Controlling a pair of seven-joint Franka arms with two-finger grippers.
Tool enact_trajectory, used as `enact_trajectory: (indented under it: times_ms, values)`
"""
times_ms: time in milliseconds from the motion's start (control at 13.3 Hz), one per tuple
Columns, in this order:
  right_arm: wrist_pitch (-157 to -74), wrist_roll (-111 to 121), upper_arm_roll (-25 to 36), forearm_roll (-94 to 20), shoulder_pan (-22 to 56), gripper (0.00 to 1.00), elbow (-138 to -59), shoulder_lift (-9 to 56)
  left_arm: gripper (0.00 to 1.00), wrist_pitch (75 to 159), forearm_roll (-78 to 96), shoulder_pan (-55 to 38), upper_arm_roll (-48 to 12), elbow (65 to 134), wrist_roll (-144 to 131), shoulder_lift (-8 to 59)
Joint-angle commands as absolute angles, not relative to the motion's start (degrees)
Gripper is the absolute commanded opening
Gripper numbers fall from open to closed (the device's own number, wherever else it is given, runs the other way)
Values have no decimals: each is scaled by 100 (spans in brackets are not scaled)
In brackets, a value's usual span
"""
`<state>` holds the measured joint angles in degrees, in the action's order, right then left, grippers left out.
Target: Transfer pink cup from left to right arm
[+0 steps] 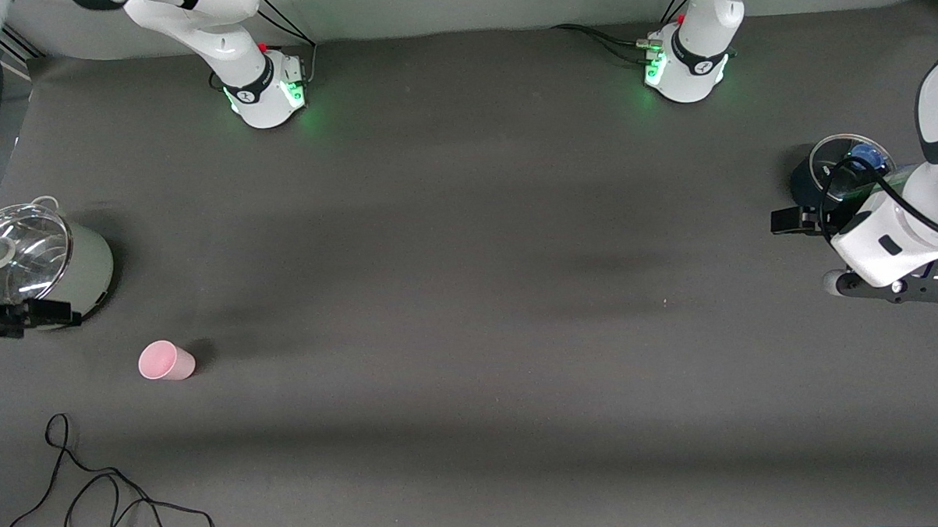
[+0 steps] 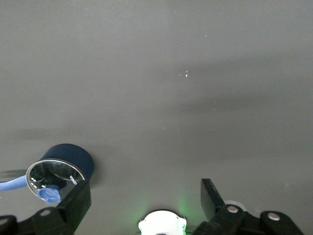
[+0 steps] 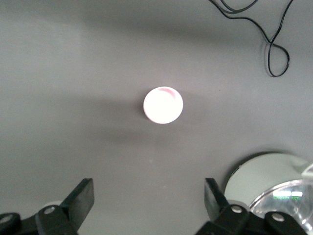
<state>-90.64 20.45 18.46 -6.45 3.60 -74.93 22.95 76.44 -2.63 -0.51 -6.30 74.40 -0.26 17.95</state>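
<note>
Evidently light and rigid, the pink cup [image 1: 166, 361] stands upright on the table, nearer the front camera than the pale lidded pot [image 1: 44, 259]; its smooth tapered wall suits a pinch across the middle. The right gripper [image 3: 149, 200] hangs above it, jaws apart and empty. The left gripper [image 2: 145, 198] waits, jaws apart, by the dark blue pot [image 2: 61, 169]. In the front view the right gripper is cut off at the edge.

Even overhead light, soft shadows on table [image 1: 470, 295]; pink cup [image 3: 163, 105] overexposed in right wrist view.
</note>
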Motion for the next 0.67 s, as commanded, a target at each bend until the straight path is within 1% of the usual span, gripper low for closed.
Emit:
enact_trajectory:
  times_ms: [0,150,300,450,599]
  values:
    - [-9088,1286,1854,-352,895,100,-8365,1453,100,8601,-343,-79,-510,9206,-18,609]
    - [-9149,898,1855,-177,1194,100,-8787,978,100,9173,-334,-140,-457,9946,-18,152]
    - [-9420,879,1854,-167,1239,100,-9270,591,100,9570,-325,-289,-326,10334,-26,-113]
    - [-9641,879,1854,-150,1239,100,-9692,283,100,9834,-290,-666,94,10432,-26,-193]
    - [-9738,862,1820,-141,1204,100,-9861,106,100,9922,-264,-694,185,10406,-9,-158]
